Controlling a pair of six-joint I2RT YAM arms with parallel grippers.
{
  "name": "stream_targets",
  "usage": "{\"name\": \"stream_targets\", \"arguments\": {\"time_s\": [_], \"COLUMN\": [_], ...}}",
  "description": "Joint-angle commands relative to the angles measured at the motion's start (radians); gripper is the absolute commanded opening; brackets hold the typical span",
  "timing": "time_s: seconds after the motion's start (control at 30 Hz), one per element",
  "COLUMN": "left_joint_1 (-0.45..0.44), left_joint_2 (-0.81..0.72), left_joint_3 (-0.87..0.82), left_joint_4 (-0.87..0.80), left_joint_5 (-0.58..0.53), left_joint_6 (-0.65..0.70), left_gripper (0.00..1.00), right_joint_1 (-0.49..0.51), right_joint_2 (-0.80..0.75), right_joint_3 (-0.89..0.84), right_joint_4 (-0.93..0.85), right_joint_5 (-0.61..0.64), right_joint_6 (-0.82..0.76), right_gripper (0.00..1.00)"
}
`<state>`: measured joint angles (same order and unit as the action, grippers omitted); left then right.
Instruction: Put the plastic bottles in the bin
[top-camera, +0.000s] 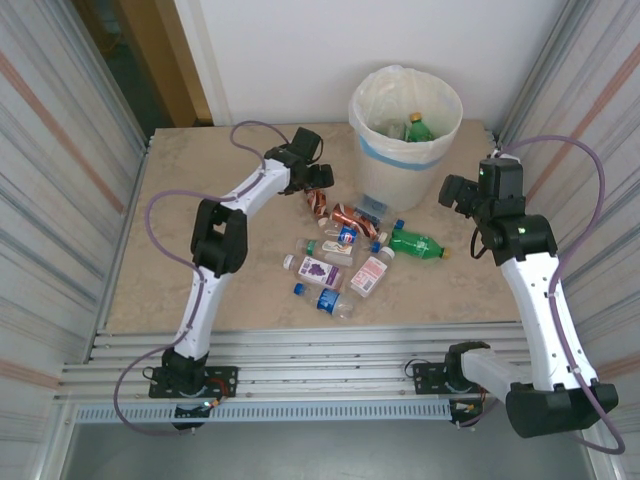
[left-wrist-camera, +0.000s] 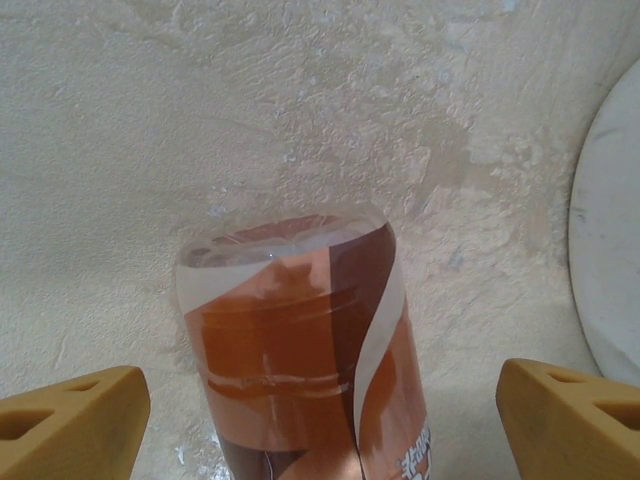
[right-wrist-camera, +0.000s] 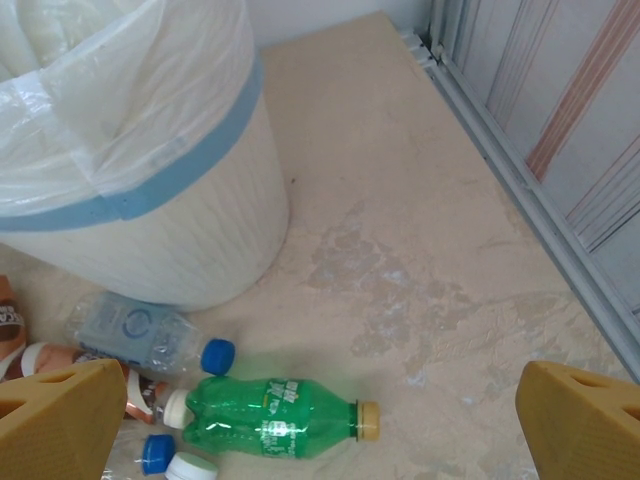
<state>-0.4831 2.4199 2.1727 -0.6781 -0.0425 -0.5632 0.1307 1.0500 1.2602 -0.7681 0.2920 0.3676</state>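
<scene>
Arm bases (top-camera: 190, 380) are bolted to the ribbed metal rail (top-camera: 320, 350) at the near edge of the table (top-camera: 170, 210). The left arm is stretched far and inward; the right arm is raised along the right side.

Left gripper (top-camera: 318, 182): lowered at the far-left end of the bottle cluster. Jaws are spread wide. In its wrist view the yellow fingers (left-wrist-camera: 70, 420) are set either side of a brown-orange bottle (left-wrist-camera: 300, 350) lying on the table. Bare table is seen between the bottle and each finger, so no contact is noted. A curved white edge is seen at the right of that view, likely the bin's foot.

Right gripper (top-camera: 452, 190): held above the table, right of the bin (top-camera: 385, 165) and well apart from every bottle. Jaws are spread, with nothing between them.

Bin: upright at the far middle of the table, a pale blue band around the wall and a cream bag liner (top-camera: 372, 95) folded over the rim. A green bottle (top-camera: 417, 127) with a yellow cap is seen inside.

The other bottles lie on the table, just near of the bin:
- clear bottle (right-wrist-camera: 140, 335), blue cap, against the bin's foot
- second green bottle (right-wrist-camera: 270, 420), yellow cap pointing right, at the right end of the cluster
- purple-labelled bottle (top-camera: 312, 267), near-left of the cluster
- pink-labelled bottle (top-camera: 370, 275), beside it to the right
- blue-labelled bottle (top-camera: 328, 298), nearest the rail
</scene>
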Motion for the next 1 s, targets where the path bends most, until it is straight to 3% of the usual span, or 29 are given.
{"name": "stream_targets", "arguments": {"time_s": [0.0,0.4,0.97], "left_joint_1": [0.012,0.030,0.067], "left_joint_2": [0.027,0.065,-0.004], "left_joint_3": [0.040,0.046,-0.063], "left_joint_4": [-0.053,-0.100,-0.055], "left_joint_5": [0.009,0.026,0.041], "left_joint_6": [-0.006,-0.021,-0.047], "left_gripper": [0.89,0.82,0.43], "right_joint_1": [-0.003,-0.002,0.003], "right_joint_2": [-0.022,-0.028,-0.031], "right_joint_3": [0.002,0.008,0.010], "right_joint_4": [-0.001,0.010,0.019], "right_joint_5": [0.022,0.007,-0.006], "right_joint_6": [0.034,0.035,0.037], "right_gripper": [0.98,0.98,0.98]}}
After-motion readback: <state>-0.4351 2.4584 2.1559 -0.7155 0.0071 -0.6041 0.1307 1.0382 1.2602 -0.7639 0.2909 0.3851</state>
